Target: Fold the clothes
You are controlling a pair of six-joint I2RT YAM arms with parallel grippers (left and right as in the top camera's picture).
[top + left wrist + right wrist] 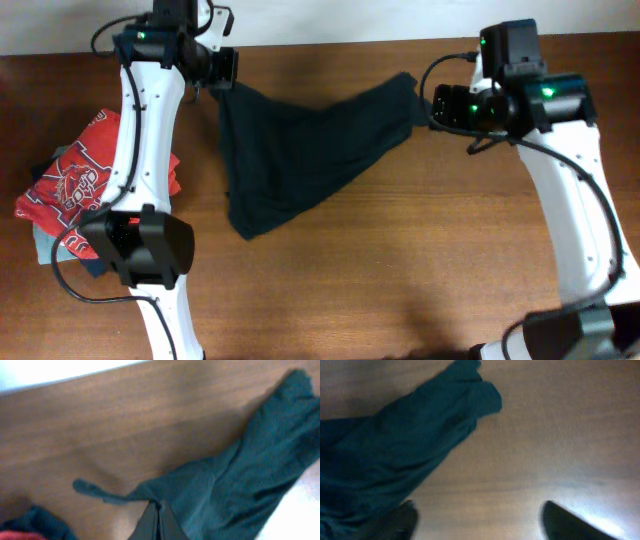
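The left gripper (157, 510) is pinching one corner of the clothes (290, 140), its jaws shut on the fabric. The right gripper (479, 510) is hanging by the far corner, jaws wide apart and holding nothing. The clothes are trailing down from the left gripper, a soft, limp, matte dark triangle, creased. The right jaws could likely miss the thin edge lying beside one finger, and the left alone would be dragging slack cloth into a twist.

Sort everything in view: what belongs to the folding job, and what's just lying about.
Job: dark garment; left hand, shut on it; right hand, open by its edge.
Lying about: red printed shirt; grey-blue cloth under it.
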